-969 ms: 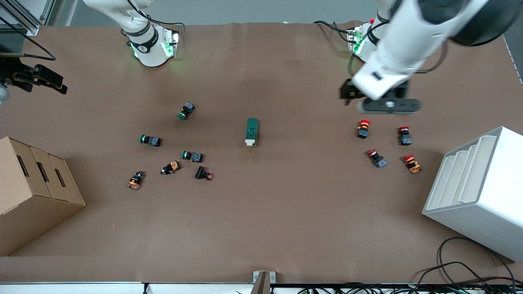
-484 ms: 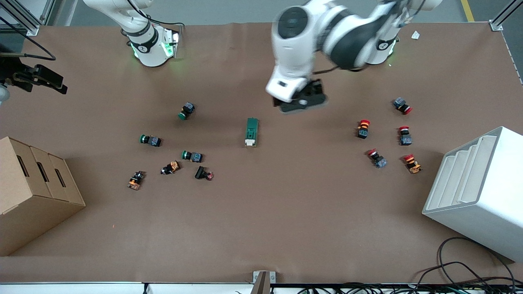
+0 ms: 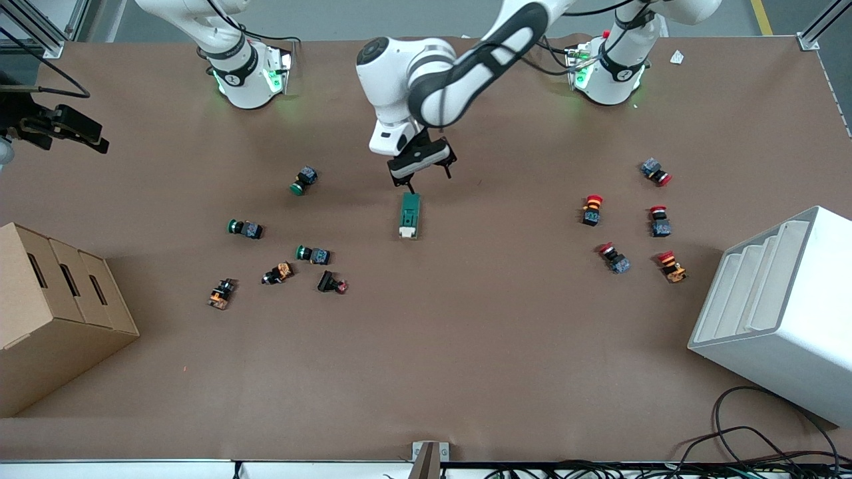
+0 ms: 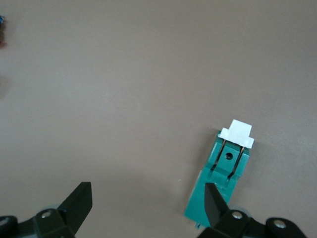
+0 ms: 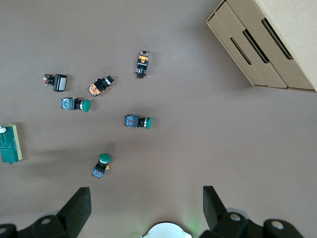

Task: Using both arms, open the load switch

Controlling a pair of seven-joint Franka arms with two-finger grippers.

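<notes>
The load switch [image 3: 410, 215], a dark green block with a white toggle piece at its nearer end, lies flat mid-table. It also shows in the left wrist view [image 4: 222, 174] and at the edge of the right wrist view [image 5: 10, 144]. My left gripper [image 3: 421, 175] hangs open well above the table at the switch's green end. In its own view [image 4: 147, 199] one finger [image 4: 214, 201] overlaps that end and nothing lies between the fingers. My right gripper [image 3: 93, 136] waits open, high over the right arm's end of the table, empty [image 5: 147, 208].
Green and orange push buttons [image 3: 313, 254] are scattered toward the right arm's end. Red ones [image 3: 592, 209] sit toward the left arm's end. A cardboard box [image 3: 53, 313] and a white rack [image 3: 779, 313] stand at the table's two ends. Cables [image 3: 752, 432] trail at the near corner.
My left arm swung from above the red buttons across to the load switch and came lower. The right arm and the switch have not moved.
</notes>
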